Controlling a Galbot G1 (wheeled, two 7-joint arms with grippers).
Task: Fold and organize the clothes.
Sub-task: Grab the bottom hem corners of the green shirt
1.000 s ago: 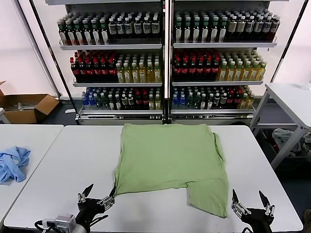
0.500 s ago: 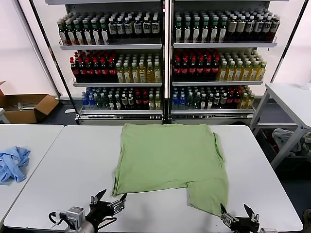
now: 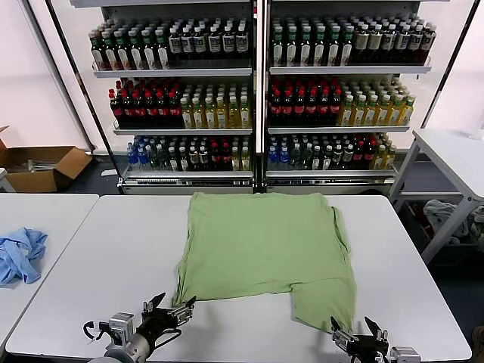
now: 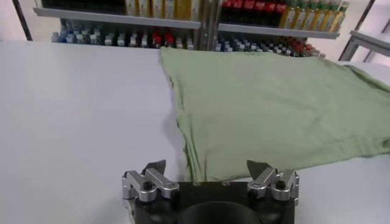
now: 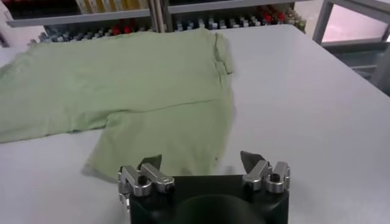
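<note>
A light green cotton short-sleeved shirt [image 3: 266,253] lies flat in the middle of a white rectangular table [image 3: 98,265], print side hidden, with one sleeve flap reaching down toward 5 o'clock near the table's near edge. At about 7 o'clock from the shirt, the left gripper [image 3: 168,312] sits low over the table with its fingers spread apart and holding nothing, just off the shirt's near left corner; the left wrist view shows that corner [image 4: 194,173] lying between the open fingertips. At about 5 o'clock, the right gripper [image 3: 355,331] also rests low with its fingers released and empty, right at the hem of the sleeve flap [image 5: 161,143]. Off at 9 o'clock, on a separate white table, sits a crumpled pale blue garment [image 3: 19,254]. Behind it on the floor is an open brown cardboard box [image 3: 41,167]. At 12 o'clock, tall metal shelves of coloured drink bottles [image 3: 261,91] fill the back wall. Nothing lies between either gripper and the shirt.
</note>
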